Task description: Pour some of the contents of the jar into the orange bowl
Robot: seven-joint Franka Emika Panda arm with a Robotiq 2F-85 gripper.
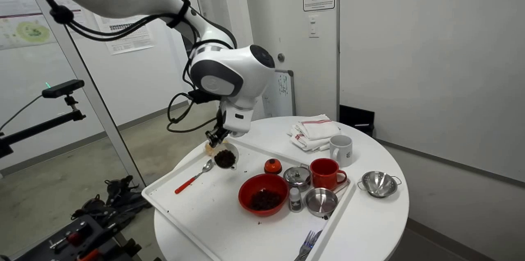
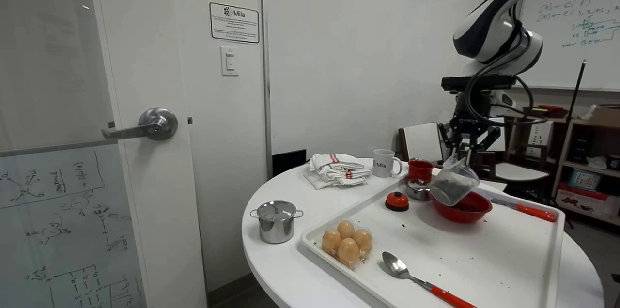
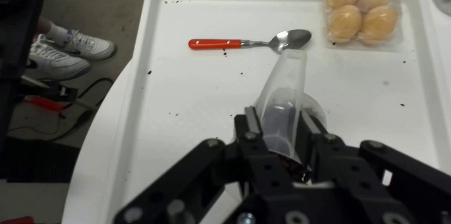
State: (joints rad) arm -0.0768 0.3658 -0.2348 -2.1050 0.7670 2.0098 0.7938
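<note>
My gripper [image 1: 216,140] [image 2: 462,153] [image 3: 282,122] is shut on the handle of the greyish see-through jar [image 1: 225,157] [image 2: 453,187] [image 3: 283,86]. The jar hangs tilted above the tray with dark contents inside. In an exterior view it overlaps the red bowl [image 2: 465,211]; in the other it is off to the side of that bowl. The red bowl [image 1: 258,185] holds dark bits. A small orange round thing [image 1: 272,166] [image 2: 397,201] sits on the tray behind it. It looks domed with a dark base; I cannot tell whether it is the orange bowl.
The white tray [image 1: 197,216] also bears a red-handled spoon [image 3: 218,44], packed eggs [image 3: 363,9], a salt shaker [image 1: 295,200], steel pots [image 1: 322,202] and a red mug [image 1: 326,173]. A grey mug [image 1: 341,150], towels [image 1: 313,131] and a colander [image 1: 379,184] stand beyond the tray.
</note>
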